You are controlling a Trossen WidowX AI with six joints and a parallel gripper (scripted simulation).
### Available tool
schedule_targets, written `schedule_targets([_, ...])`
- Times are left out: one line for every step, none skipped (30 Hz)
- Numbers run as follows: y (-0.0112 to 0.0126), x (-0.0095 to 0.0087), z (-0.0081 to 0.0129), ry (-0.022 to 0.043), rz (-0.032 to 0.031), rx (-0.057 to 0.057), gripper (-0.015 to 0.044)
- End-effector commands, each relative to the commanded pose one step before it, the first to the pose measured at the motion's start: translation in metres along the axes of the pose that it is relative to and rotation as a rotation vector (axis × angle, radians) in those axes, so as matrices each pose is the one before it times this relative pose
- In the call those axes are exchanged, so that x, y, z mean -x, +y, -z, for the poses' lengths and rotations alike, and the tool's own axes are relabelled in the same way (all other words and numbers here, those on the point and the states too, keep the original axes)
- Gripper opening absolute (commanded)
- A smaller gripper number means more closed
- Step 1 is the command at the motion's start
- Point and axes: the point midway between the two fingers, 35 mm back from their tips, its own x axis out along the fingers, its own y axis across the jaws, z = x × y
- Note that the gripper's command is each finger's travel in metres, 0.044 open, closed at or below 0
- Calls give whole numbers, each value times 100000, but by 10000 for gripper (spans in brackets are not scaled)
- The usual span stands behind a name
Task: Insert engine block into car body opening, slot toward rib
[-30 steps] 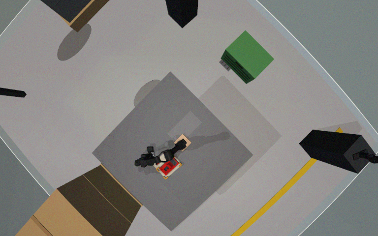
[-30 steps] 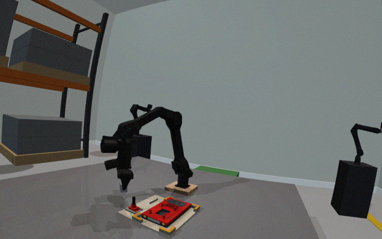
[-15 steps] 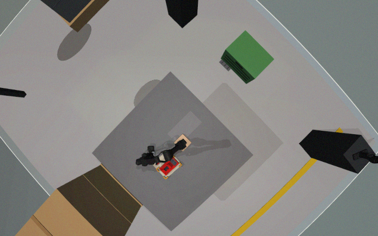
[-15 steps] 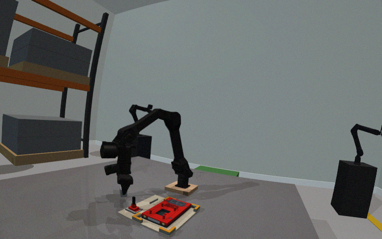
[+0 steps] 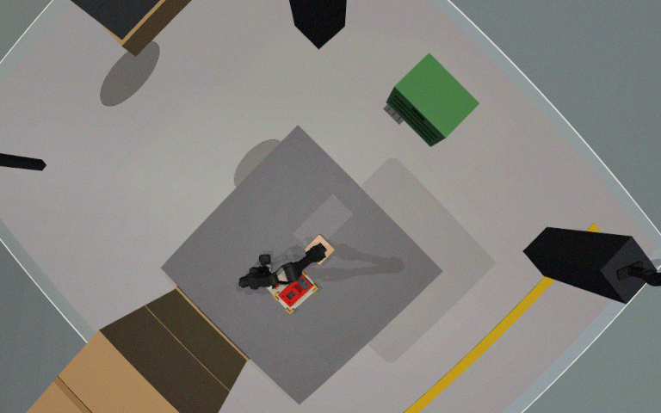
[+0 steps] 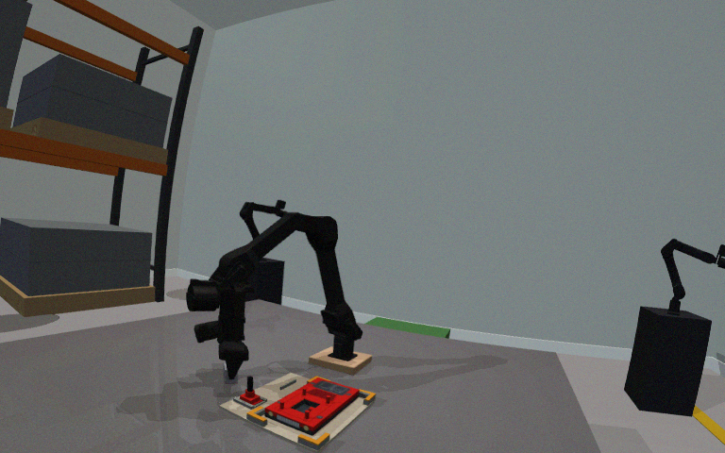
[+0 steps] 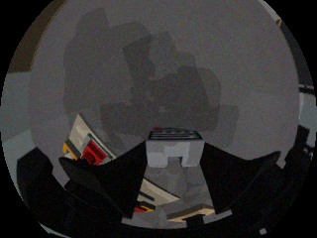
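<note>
My gripper [image 7: 173,143] [image 6: 232,372] [image 5: 244,281] is shut on the grey engine block [image 7: 173,142]. It hangs pointing down, a little above the grey table, to the left of the beige board [image 6: 273,391] [image 7: 82,130]. The red car body [image 6: 332,399] [image 5: 305,286] lies flat on that board, framed by orange corner stops, with its dark rectangular opening facing up. In the wrist view the block has a notch on its near face. A small red stand with a black post [image 6: 249,394] stands at the board's left corner, close below the gripper.
The arm's base stands on a tan plate [image 6: 340,360] behind the board. A shelf rack with grey boxes [image 6: 79,256] is at the left. A black pedestal [image 6: 667,359] bearing another arm is at the right. A green box [image 5: 434,100] and a yellow floor line [image 5: 487,341] lie farther off.
</note>
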Motion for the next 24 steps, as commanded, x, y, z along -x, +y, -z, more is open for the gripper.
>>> schedule_targets([-97, -783, 101, 217, 424, 402, 0])
schedule_targets([0, 0, 0, 0, 0, 0, 0])
schedule_targets([0, 0, 0, 0, 0, 0, 0])
schedule_targets([90, 683, -108, -341, -457, -423, 26])
schedule_targets([0, 0, 0, 0, 0, 0, 53])
schedule_targets([0, 0, 0, 0, 0, 0, 79])
schedule_targets([0, 0, 0, 0, 0, 0, 105])
schedule_targets([0, 0, 0, 0, 0, 0, 131])
schedule_targets([0, 0, 0, 0, 0, 0, 157])
schedule_targets([0, 0, 0, 0, 0, 0, 184])
schedule_targets([0, 0, 0, 0, 0, 0, 210])
schedule_targets([0, 0, 0, 0, 0, 0, 236])
schedule_targets([0, 0, 0, 0, 0, 0, 263])
schedule_targets([0, 0, 0, 0, 0, 0, 289])
schedule_targets([0, 0, 0, 0, 0, 0, 315])
schedule_targets([0, 0, 0, 0, 0, 0, 341])
schedule_targets([0, 0, 0, 0, 0, 0, 368])
schedule_targets([0, 0, 0, 0, 0, 0, 394])
schedule_targets([0, 0, 0, 0, 0, 0, 420])
schedule_targets([0, 0, 0, 0, 0, 0, 440])
schedule_targets([0, 0, 0, 0, 0, 0, 440])
schedule_targets([0, 0, 0, 0, 0, 0, 440])
schedule_targets([0, 0, 0, 0, 0, 0, 440])
schedule_targets([0, 0, 0, 0, 0, 0, 440])
